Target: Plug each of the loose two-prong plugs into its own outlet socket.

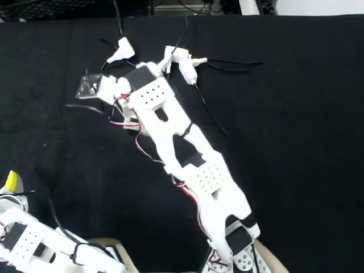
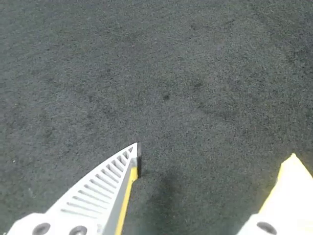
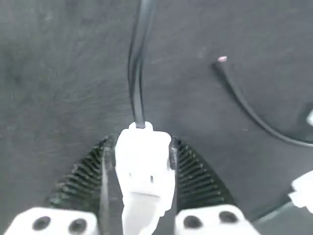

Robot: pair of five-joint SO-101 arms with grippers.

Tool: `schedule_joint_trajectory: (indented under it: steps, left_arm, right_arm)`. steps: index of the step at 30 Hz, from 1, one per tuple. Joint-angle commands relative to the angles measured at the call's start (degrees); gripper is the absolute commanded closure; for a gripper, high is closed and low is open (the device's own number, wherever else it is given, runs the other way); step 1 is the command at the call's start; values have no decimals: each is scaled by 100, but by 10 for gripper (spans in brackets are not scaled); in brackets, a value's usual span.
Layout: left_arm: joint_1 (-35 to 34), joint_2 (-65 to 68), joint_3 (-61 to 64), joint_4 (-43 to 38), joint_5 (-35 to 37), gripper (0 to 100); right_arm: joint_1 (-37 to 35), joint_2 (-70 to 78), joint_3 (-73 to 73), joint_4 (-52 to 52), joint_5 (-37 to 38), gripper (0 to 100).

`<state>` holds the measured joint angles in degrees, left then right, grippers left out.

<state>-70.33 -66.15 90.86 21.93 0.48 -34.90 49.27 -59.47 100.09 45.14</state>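
gripping white plug (image 3: pixel 144 166) from both sides, right gripper (image 3: pixel 142 145) clamped on it, low over black worktop (image 1: pixel 296 114). plug's black cord (image 3: pixel 138 63) runs straight away from fingers. right arm (image 1: pixel 187 153) stretched diagonally toward far left part of worktop. left gripper (image 2: pixel 214 152) spread wide above cloth at near left corner. white connectors (image 1: pixel 183 60) with black leads lie near far edge, just beside right arm's wrist. thin black cable (image 3: pixel 244 105) with pale tip lies near held plug.

Plug (image 3: pixel 145 169) in right tool (image 3: pixel 141 144), over cloth (image 3: pixel 58 73)
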Motion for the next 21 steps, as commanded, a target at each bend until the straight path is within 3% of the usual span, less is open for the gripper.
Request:
schedule_joint_trajectory:
  steps: [1, 7, 16, 21]
  left_arm:
    - [13, -79, -31, 9, -26, 572]
    - [13, -79, -31, 18, -44, 572]
    - [92, -79, 92, -18, -53, 572]
    - [145, -79, 163, -18, -62, 572]
  right_arm:
    - [343, -382, -268, -378, -26, 987]
    - [1266, 48, -286, -2242, -62, 987]
    - [1679, 1218, -295, -4290, -62, 985]
    - [1802, 1455, -655, -4554, -70, 871]
